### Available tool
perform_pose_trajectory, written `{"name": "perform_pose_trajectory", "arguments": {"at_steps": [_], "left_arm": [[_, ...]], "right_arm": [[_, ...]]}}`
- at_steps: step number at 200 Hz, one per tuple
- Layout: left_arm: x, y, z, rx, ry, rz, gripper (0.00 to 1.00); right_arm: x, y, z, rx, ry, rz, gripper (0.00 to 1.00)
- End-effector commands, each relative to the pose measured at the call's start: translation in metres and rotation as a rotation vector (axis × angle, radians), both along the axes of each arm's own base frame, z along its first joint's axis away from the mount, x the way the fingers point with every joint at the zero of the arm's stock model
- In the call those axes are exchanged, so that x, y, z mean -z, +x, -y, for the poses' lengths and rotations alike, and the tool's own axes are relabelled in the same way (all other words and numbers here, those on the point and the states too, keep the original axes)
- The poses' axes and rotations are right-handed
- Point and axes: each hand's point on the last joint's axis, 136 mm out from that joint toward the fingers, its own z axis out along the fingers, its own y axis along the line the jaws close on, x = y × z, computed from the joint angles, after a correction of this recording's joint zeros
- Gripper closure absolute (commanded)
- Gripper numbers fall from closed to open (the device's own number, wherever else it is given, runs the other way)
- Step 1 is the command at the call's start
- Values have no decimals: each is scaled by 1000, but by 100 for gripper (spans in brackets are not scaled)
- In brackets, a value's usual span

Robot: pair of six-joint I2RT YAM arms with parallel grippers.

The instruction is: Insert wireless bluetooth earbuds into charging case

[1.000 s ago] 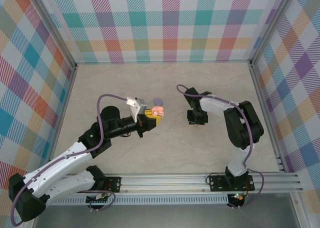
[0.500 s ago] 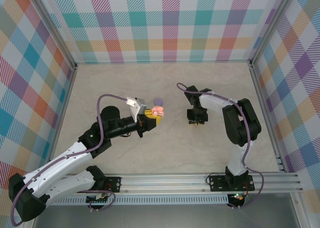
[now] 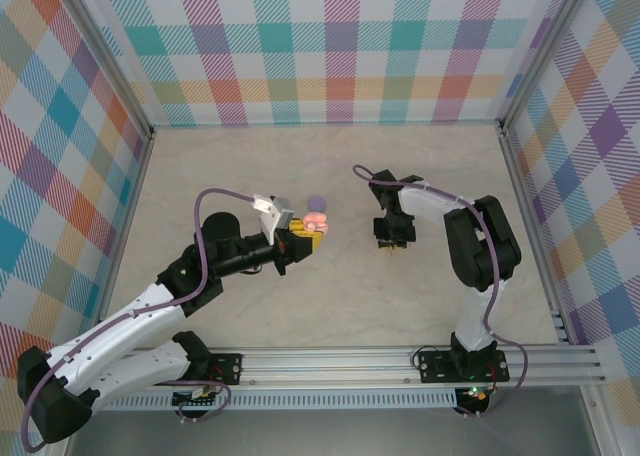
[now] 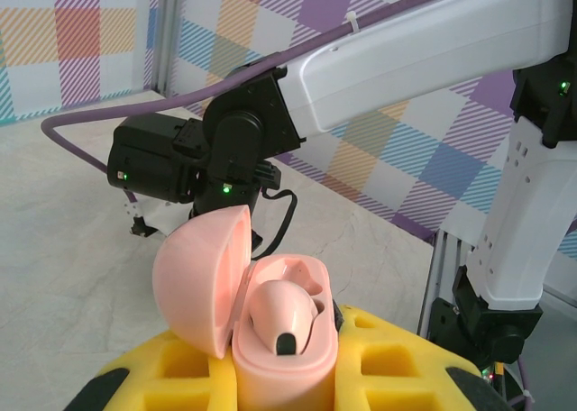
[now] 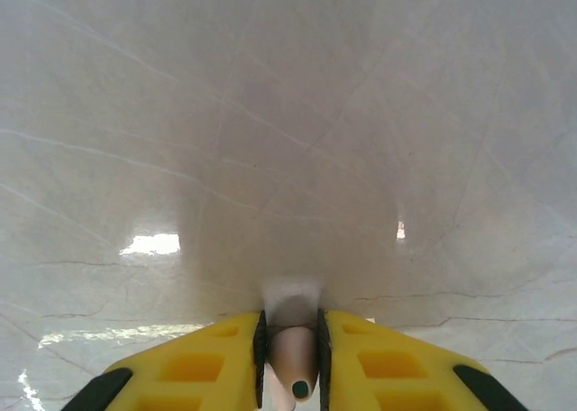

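My left gripper (image 3: 303, 236) is shut on the base of a pale pink charging case (image 4: 285, 350) and holds it well above the table. The case's lid (image 4: 200, 280) stands open to the left. One pale pink earbud (image 4: 279, 312) sits in the case, and the pocket behind it is empty. In the top view the case (image 3: 316, 219) shows at the tip of the left arm. My right gripper (image 5: 290, 352) points down at the table, right of centre (image 3: 392, 242). Its yellow fingers (image 5: 203, 366) are shut on a second pale pink earbud (image 5: 294, 355), which touches the tabletop.
A small purple round thing (image 3: 318, 201) lies on the table just behind the pink case. The right arm (image 4: 388, 59) stretches across the left wrist view behind the case. Plaid walls and metal rails (image 3: 520, 176) close in the marble table.
The right gripper's jaws have narrowed onto the pale pink earbud on the table. The left arm and the case have stayed put.
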Motion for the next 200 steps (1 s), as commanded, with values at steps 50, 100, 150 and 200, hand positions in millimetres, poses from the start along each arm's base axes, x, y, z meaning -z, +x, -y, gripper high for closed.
{"name": "perform_pose_trajectory", "arguments": {"at_steps": [50, 100, 150, 200], "left_arm": [[-3, -5, -1, 1, -10, 2, 100], [1, 0, -2, -26, 6, -9, 100], [20, 15, -4, -102, 60, -80, 100], [50, 27, 8, -110, 126, -179, 100]], "right_arm": [[-3, -2, -13, 3, 92, 42, 82], [-23, 11, -33, 42, 299, 145, 82], [-47, 21, -49, 78, 503, 236, 83], [-88, 24, -50, 97, 682, 357, 83]]}}
